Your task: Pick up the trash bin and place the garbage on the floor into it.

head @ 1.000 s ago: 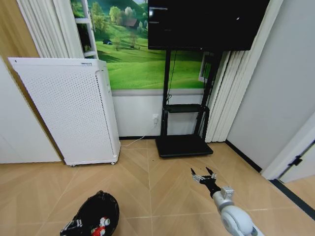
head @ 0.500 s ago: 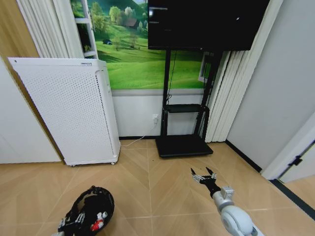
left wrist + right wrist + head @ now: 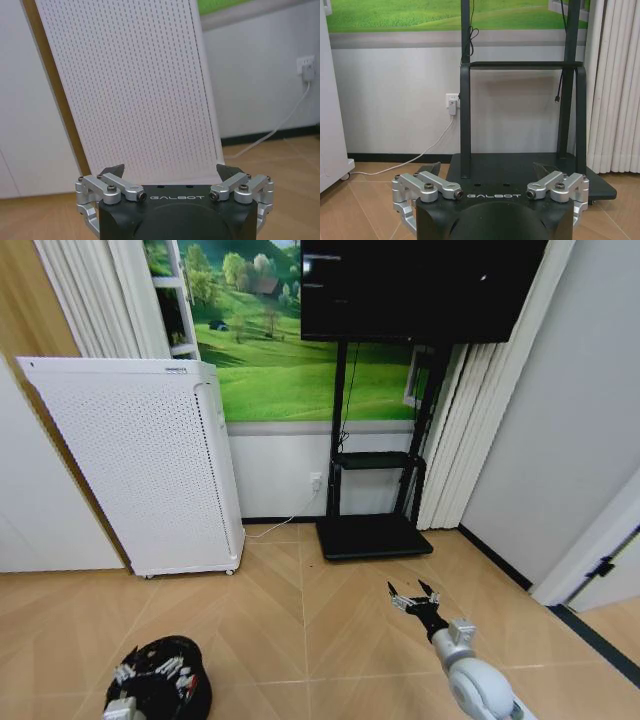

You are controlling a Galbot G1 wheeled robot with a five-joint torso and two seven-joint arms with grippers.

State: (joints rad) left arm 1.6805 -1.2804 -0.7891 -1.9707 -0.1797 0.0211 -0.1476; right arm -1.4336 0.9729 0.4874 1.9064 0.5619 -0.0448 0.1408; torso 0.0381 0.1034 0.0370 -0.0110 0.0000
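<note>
In front of the white appliance (image 3: 140,465), near its base, my head view shows the left gripper (image 3: 150,680) over the trash bin (image 3: 190,695), my left wrist view its fingers (image 3: 112,172) spread, and my right wrist view the right gripper (image 3: 490,172) spread, facing the TV stand (image 3: 520,125).

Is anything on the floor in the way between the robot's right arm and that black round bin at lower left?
Nothing visible. Only bare wooden floor lies between the open right end effector and the black round trash bin, partly covered by the open left end effector. The tall white perforated appliance stands farther back.
</note>
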